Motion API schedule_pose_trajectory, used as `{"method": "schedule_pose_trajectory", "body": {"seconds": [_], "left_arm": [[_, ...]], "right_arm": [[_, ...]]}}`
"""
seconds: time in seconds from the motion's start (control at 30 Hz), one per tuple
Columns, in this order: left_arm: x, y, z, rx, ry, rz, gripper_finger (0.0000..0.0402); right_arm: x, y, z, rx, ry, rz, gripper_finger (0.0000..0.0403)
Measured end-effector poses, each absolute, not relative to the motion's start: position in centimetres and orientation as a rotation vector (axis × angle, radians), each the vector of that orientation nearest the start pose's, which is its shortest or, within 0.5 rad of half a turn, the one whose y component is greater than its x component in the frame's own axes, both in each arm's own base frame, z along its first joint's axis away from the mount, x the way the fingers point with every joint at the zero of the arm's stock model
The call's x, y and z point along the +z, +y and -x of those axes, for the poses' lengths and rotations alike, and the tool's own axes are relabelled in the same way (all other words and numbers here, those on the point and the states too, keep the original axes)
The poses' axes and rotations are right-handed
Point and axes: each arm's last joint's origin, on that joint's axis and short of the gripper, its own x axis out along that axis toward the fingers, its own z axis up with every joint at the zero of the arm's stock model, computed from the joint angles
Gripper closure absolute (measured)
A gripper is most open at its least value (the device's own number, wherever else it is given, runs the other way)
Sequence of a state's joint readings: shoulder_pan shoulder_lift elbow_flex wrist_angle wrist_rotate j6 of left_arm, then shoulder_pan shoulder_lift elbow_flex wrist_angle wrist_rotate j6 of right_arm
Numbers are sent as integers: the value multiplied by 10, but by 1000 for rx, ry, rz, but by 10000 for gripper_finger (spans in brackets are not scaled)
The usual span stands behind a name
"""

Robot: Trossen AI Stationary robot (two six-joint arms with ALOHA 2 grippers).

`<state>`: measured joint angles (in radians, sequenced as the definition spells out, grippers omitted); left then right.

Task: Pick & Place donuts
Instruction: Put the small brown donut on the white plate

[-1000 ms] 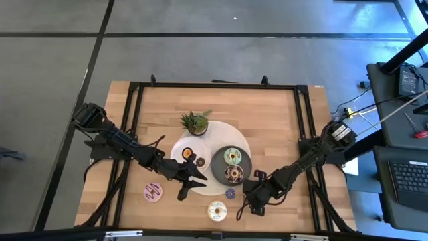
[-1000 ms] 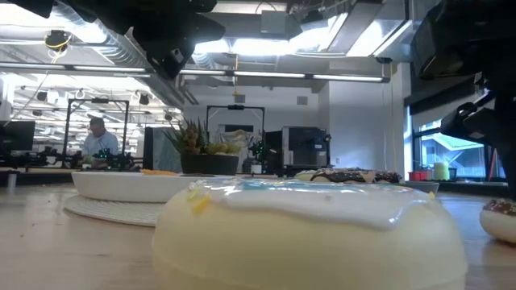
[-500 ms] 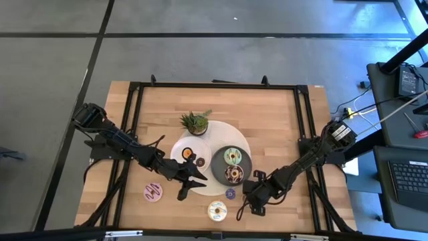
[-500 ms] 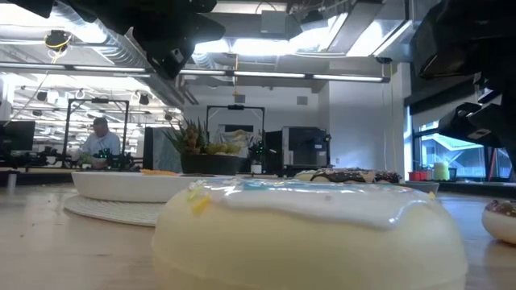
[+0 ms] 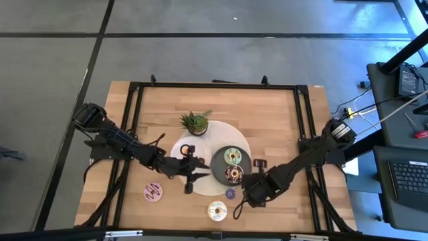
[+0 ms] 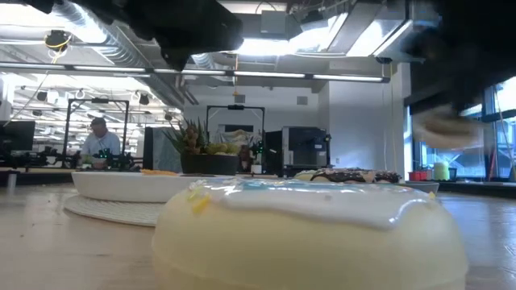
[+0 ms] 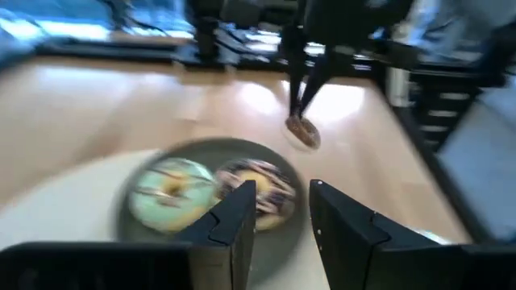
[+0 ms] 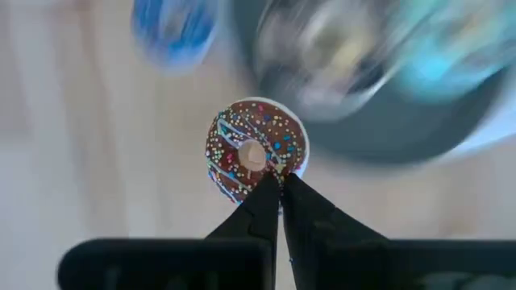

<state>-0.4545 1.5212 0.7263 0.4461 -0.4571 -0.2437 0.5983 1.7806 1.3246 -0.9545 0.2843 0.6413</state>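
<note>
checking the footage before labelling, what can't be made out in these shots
- Left wrist view: motion blur smears the green-iced donut and its neighbour on the dark grey round plate; toppings unreadable.
- Right wrist view: the right tool covers the chocolate sprinkled donut's near rim.
- Low view: the white-iced donut blocks the table behind.

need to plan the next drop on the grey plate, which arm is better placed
Right. The right gripper is shut on a sprinkled donut, lifted beside the grey plate. The left gripper is open and empty.
</note>
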Motion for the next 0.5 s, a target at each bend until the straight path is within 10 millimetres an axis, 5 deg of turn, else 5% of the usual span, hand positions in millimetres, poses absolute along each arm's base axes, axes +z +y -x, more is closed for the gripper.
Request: {"method": "schedule_pose_trajectory", "body": {"seconds": [0.23, 0.5], "left_arm": [[217, -129, -299, 132, 256, -11, 305], [218, -126, -305, 328, 232, -40, 320]], "right_arm": [[233, 164, -312, -296, 988, 323, 385], [239, 149, -330, -363, 873, 402, 385]]}}
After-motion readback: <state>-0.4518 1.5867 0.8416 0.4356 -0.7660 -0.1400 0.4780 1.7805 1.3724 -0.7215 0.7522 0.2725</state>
